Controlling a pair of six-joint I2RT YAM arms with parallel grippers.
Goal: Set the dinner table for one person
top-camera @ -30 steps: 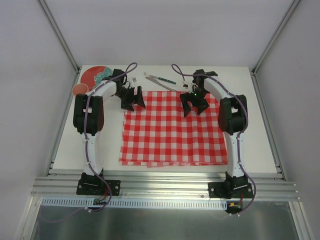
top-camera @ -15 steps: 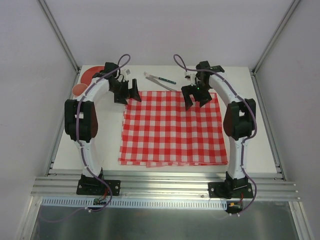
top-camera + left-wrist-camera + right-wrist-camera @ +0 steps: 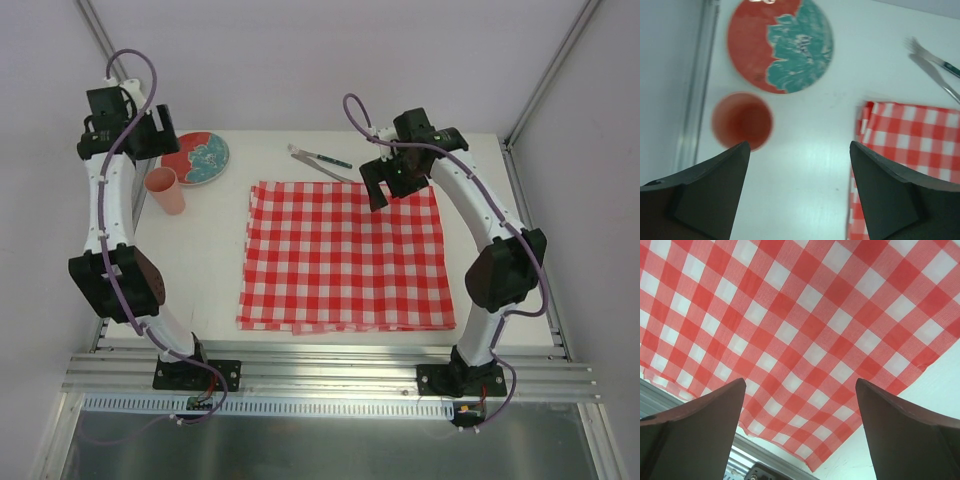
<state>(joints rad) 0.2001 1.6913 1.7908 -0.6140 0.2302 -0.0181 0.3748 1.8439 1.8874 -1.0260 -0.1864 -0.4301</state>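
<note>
Cloth first, from overhead: red-and-white check, spread flat mid-bench, which I read as the mat the setting gets built on. Plate, cup and cutlery all sit along the far side, off the cloth, so I'd say nothing is laid yet. My left hand is high over the far-left corner by the plate. My right hand hangs above the cloth's far-right corner.

Left wrist now: fingers spread wide, nothing between them, pointing down at a slant. Cup stands upright just beside the plate, not touching it, and looks empty, though it's slightly blurred. Plate carries only its red and teal pattern. Fork and knife lie side by side beyond the cloth's corner.

Right wrist: fingers wide apart too, holding nothing. Check cloth fills the view below, with a sliver of bare bench at one corner.
</note>
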